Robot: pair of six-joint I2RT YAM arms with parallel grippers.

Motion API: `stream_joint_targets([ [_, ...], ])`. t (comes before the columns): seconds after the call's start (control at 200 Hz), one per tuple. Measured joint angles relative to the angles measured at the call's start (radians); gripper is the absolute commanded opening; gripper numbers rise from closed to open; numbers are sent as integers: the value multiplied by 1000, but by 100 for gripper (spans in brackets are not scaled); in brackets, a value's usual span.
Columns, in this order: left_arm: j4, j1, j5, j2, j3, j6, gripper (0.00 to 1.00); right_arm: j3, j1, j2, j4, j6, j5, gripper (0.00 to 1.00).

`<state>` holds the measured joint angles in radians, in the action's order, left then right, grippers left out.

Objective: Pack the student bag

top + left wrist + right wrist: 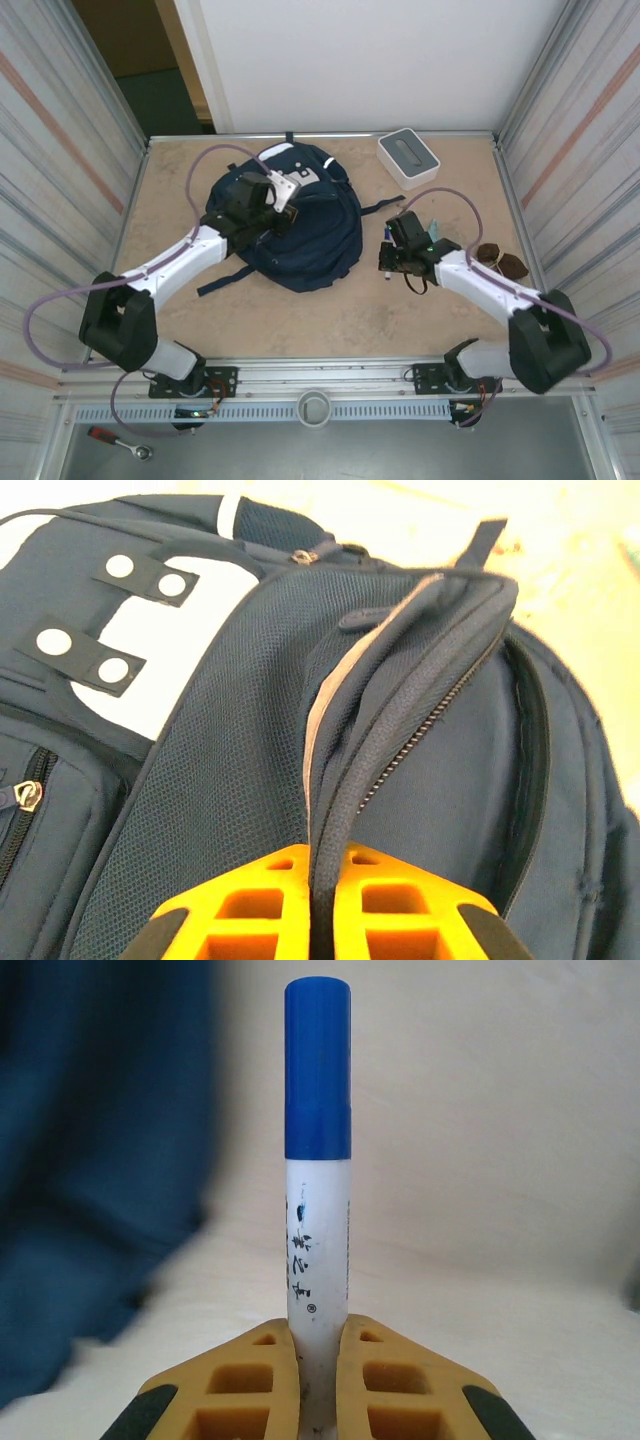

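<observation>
My right gripper (pixel 320 1385) is pinching a blue-capped marker (pixel 318 1160) by its white barrel. The pen's long axis runs straight out ahead of the fingers, cap leading, and the student bag (pixel 90 1160) lies off to the left of those fingers, near but apart from the pen. My left gripper (pixel 320 910) is pressed together on the bag's zipper edge (pixel 400 690), which runs away from its fingers. I judge the right arm must swing the marker left and feed it cap-first into the mouth beside that lifted edge.
</observation>
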<state>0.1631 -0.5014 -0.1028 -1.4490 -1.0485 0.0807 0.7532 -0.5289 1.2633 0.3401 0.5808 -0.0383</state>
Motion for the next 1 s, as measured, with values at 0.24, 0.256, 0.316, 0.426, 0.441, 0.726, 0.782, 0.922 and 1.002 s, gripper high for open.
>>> stream_joint_targets([
  [0.24, -11, 42, -98, 32, 0, -71, 0, 124, -108, 89, -164, 110, 230, 0],
  [0.256, -11, 42, -101, 32, 0, -73, 0, 136, -114, 101, -171, 117, 240, 0],
  [0.316, -10, 42, -113, 32, -2, -83, 0, 181, -143, 161, -219, 154, 284, 0],
  [0.426, -9, 43, -122, 32, -18, -93, 0, 232, -164, 252, -297, 222, 340, 0],
  [0.441, -9, 43, -123, 32, -21, -94, 0, 236, -164, 261, -305, 229, 345, 0],
  [0.726, -11, 50, -126, 32, -37, -129, 0, 500, -164, 591, -444, 407, 365, 29],
  [0.782, -16, 51, -122, 32, -38, -136, 0, 511, -164, 600, -448, 416, 366, 36],
  [0.922, -29, 51, -120, 32, -38, -154, 0, 435, -164, 528, -446, 393, 346, 45],
  [1.002, -34, 51, -118, 32, -37, -161, 0, 340, -164, 417, -407, 353, 322, 47],
])
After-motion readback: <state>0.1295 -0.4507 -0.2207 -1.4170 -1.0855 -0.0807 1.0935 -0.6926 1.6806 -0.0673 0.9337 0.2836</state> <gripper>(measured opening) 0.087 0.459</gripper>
